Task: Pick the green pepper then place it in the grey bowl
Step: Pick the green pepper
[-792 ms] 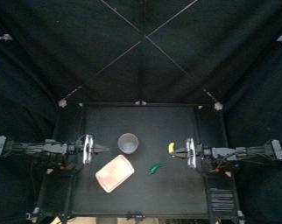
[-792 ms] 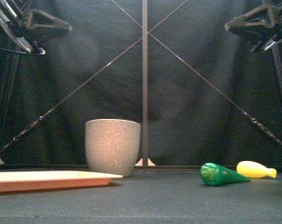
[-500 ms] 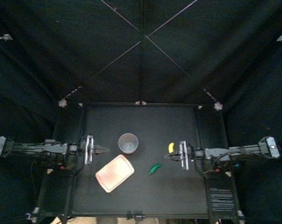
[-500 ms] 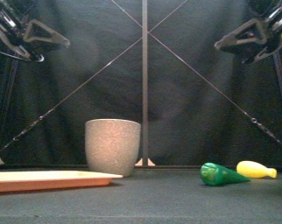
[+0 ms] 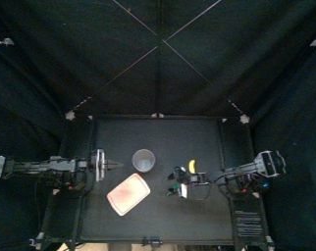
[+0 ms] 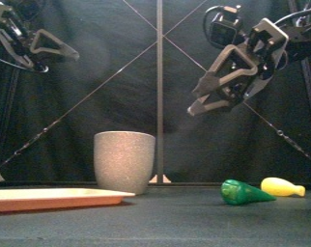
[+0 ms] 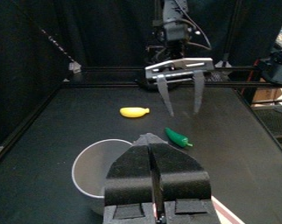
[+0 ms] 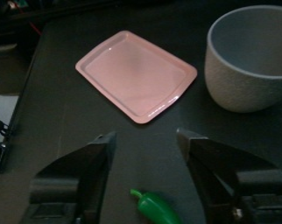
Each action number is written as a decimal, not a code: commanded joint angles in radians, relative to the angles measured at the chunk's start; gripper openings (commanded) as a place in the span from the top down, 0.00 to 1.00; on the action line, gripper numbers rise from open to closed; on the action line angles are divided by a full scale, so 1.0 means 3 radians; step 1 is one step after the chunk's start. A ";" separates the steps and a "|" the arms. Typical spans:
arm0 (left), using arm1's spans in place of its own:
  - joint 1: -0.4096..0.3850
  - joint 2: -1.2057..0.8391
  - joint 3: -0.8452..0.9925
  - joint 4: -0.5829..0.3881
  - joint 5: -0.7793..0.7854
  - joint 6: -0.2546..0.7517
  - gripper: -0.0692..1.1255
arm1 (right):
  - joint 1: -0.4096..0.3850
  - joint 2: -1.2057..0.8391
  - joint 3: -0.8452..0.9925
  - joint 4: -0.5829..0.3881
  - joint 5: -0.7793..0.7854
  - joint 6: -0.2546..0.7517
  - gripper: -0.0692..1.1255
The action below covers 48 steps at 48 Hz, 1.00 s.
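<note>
The green pepper point(image 6: 244, 192) lies on the table right of the tall grey speckled cup point(image 6: 125, 162). My right gripper point(image 6: 204, 101) hangs open and tilted, well above the pepper. In the right wrist view the pepper point(image 8: 151, 205) shows between and below the spread jaws, with the right gripper point(image 8: 146, 136) aimed toward the pink tray. The top view has this gripper point(image 5: 182, 183) just right of the cup point(image 5: 143, 159), covering the pepper. My left gripper point(image 7: 150, 140) rests shut and empty beside the cup point(image 7: 102, 166), and sees the pepper point(image 7: 178, 137) under the right gripper point(image 7: 185, 109).
A flat pink tray point(image 5: 128, 195) lies at the front left, in front of the cup. A yellow toy point(image 6: 283, 186) sits just behind and right of the pepper. The left gripper point(image 5: 98, 165) stays at the table's left side.
My right arm has swung in from the right side toward the middle and come down over the pepper, jaws open. The left arm and the objects have stayed put.
</note>
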<state>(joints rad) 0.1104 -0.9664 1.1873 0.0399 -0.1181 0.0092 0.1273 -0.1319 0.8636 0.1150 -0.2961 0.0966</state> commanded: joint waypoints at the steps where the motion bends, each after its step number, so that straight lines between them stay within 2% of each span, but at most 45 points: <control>1: 0.0026 0.0005 -0.0056 -0.0005 -0.0015 0.0005 0.87 | 0.0056 0.0148 -0.0164 0.0041 0.0005 0.0005 0.12; 10: 0.0026 0.0005 -0.0041 -0.0005 -0.0015 0.0005 0.87 | 0.0066 0.0205 -0.0138 0.0097 0.0281 0.0005 0.12; 23: 0.0026 0.0005 -0.0036 -0.0005 -0.0015 0.0005 0.87 | 0.0041 0.0235 -0.0077 -0.0046 0.0869 -0.0020 0.11; 35: 0.0026 0.0005 -0.0036 -0.0010 -0.0015 0.0000 0.87 | -0.0015 0.0394 -0.0066 -0.0332 0.0977 0.0000 0.11; 48: 0.0020 0.0005 -0.0005 -0.0041 -0.0015 -0.0010 0.87 | -0.0087 0.0629 -0.0123 -0.0424 0.0982 -0.0005 0.12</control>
<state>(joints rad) 0.1166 -0.9679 1.1980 0.0322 -0.1181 0.0077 0.1058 0.0660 0.8452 -0.0107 0.0000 0.0905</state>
